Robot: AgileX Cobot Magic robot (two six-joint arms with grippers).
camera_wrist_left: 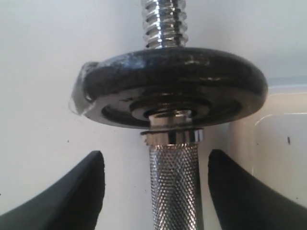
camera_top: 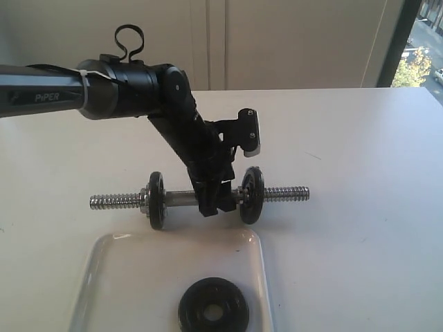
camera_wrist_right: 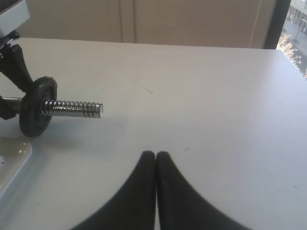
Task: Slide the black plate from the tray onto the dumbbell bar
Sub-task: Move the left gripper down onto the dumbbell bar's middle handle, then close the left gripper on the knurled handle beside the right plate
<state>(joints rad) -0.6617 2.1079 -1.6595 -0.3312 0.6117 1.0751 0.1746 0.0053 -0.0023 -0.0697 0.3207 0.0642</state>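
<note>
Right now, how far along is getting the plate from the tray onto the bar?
Barely started. Done: two discs already sit on the bar. In hand: the left fingers straddle the bar's knurled middle, open and not touching it. Left: the plate lies flat on the tray, untouched, and the right fingers are shut and empty.

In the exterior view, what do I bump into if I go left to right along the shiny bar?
Threaded bar end → black disc → left gripper, jaws on either side of the bar's middle → second black disc → other threaded bar end.
</note>
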